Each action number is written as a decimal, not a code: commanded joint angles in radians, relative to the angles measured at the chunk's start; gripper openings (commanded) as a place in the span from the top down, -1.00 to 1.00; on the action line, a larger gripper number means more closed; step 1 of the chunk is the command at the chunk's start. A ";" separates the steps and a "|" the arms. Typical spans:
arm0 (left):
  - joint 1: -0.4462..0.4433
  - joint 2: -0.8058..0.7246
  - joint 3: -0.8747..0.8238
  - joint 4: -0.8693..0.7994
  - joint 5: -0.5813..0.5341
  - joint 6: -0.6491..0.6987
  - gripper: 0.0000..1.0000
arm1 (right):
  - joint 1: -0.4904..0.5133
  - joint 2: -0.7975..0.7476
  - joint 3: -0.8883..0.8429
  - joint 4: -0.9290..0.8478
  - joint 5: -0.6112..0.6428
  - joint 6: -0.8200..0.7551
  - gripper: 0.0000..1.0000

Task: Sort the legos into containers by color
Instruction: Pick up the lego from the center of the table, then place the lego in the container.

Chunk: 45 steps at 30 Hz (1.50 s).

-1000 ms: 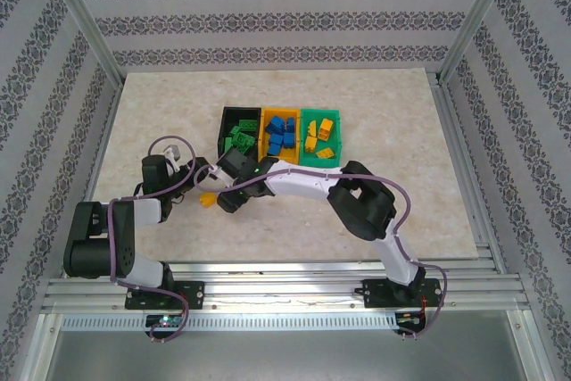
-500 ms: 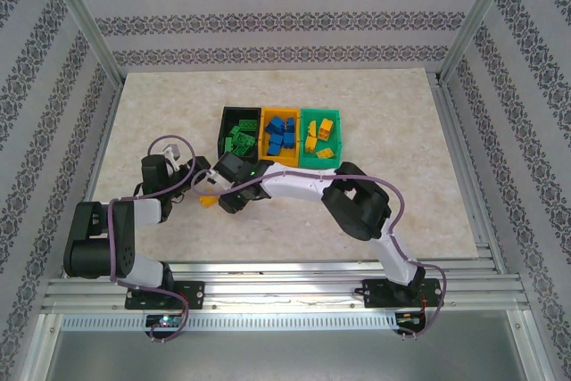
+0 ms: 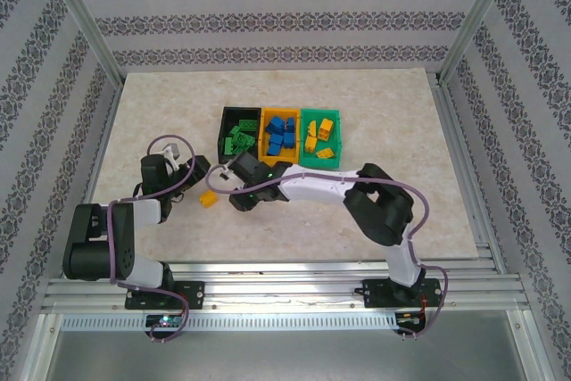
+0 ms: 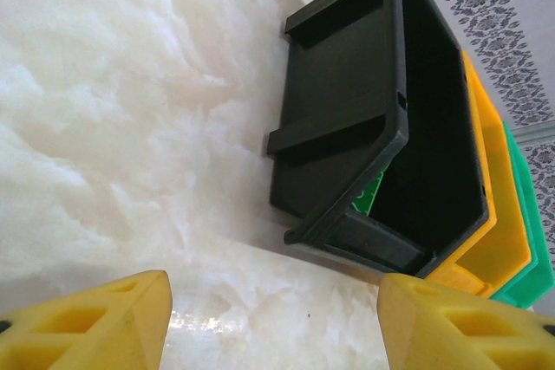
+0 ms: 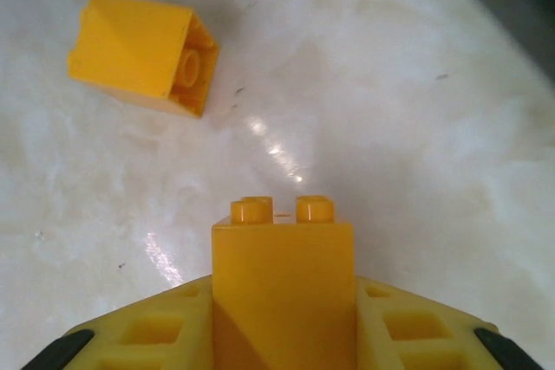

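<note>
Within right gripper — now, seemingly, lego

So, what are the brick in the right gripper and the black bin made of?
The held brick: looks like hard moulded plastic, smooth yellow-orange, with crisp studs and edges. The black bin: probably moulded plastic too, satin finish, with stiffening ribs and a thin rim.

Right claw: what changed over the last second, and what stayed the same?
The right claw stayed about in place and shut on a yellow brick. A second yellow brick lies loose on the table, about where it was. The left claw, open, and the bins with their contents stayed put.
</note>
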 commanded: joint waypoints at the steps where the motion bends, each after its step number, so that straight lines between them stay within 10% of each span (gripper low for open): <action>1: 0.012 -0.028 -0.014 0.044 0.020 -0.003 -0.28 | -0.049 -0.116 -0.073 0.102 0.045 0.065 0.35; 18: 0.012 -0.019 -0.022 0.072 0.031 -0.017 -0.29 | -0.481 -0.422 -0.366 0.226 0.071 0.292 0.32; 23: 0.013 -0.016 -0.023 0.079 0.037 -0.021 -0.29 | -0.583 -0.352 -0.322 0.201 -0.015 0.315 -0.01; 45: 0.012 0.057 -0.025 0.150 0.056 -0.049 -0.29 | -0.532 -0.445 -0.476 0.222 0.046 0.222 -0.22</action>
